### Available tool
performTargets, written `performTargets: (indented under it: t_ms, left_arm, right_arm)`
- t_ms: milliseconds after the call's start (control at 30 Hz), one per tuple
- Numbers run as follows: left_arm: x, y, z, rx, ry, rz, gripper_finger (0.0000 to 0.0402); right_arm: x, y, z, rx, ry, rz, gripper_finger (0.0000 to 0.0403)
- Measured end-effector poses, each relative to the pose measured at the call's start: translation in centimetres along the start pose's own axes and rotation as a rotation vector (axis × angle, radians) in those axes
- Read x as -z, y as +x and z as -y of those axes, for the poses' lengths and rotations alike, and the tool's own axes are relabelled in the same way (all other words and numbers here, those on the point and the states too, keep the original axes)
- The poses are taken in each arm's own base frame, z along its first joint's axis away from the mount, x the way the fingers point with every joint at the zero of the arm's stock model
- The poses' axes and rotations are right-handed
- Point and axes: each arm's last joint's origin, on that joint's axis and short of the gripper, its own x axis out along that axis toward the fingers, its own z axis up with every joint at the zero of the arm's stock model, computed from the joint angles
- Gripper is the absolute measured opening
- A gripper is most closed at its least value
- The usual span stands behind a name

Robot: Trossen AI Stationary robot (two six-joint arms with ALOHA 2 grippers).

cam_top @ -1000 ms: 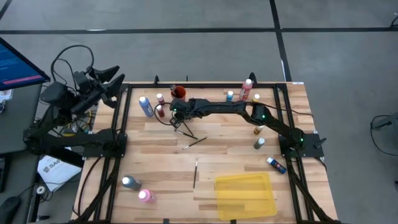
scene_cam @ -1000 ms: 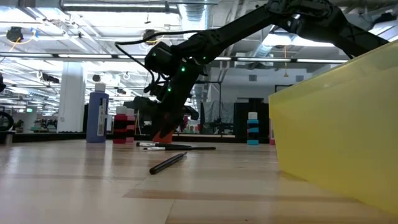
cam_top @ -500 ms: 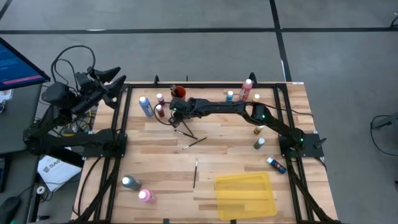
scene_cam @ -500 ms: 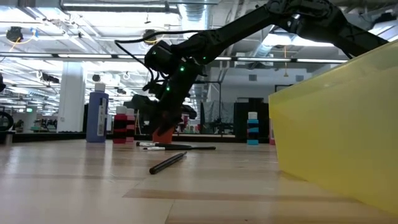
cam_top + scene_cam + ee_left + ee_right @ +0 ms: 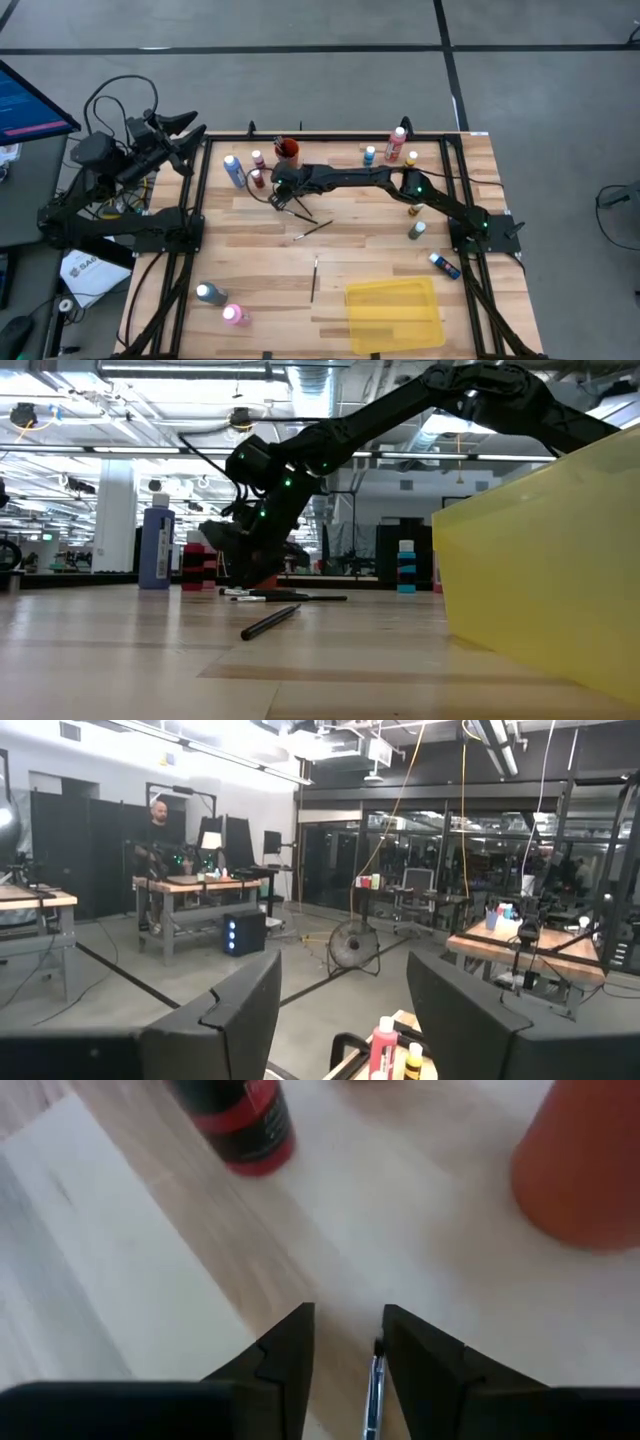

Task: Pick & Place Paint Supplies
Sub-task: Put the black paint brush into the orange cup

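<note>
Dark paintbrush (image 5: pixel 374 1390) lies between the right tool's (image 5: pixel 345 1342) spread fingers (left tool (image 5: pixel 340 995) parked, spread); next: lower, pinch it.

Even overhead light is falling on the wooden table (image 5: pixel 260 250), leaving only faint, soft shadows under the arms. From table height, ceiling lamps (image 5: pixel 240 418) are glaring brightly, turning the arm into a dark silhouette, and the yellow tray (image 5: pixel 545 560) close to the lens is looking soft. The right wrist picture is blurring the red bottle (image 5: pixel 240 1120) and orange cup (image 5: pixel 585 1165).
</note>
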Motion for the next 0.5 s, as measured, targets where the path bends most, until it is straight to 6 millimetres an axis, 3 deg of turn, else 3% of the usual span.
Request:
performTargets:
  t_ms: [267,500]
  left_arm:
    - [0.02,0.0,0.0,0.0,0.001,-0.002,0.0211]
    - [0.07,0.0,0.0,0.0,0.009,-0.007,0.0211]
  right_arm:
    - [0.01,0.09,0.88,0.02,0.024,-0.042,0.0104]
    - [0.35,0.07,1.05,0.049,-0.006,-0.07,0.0014]
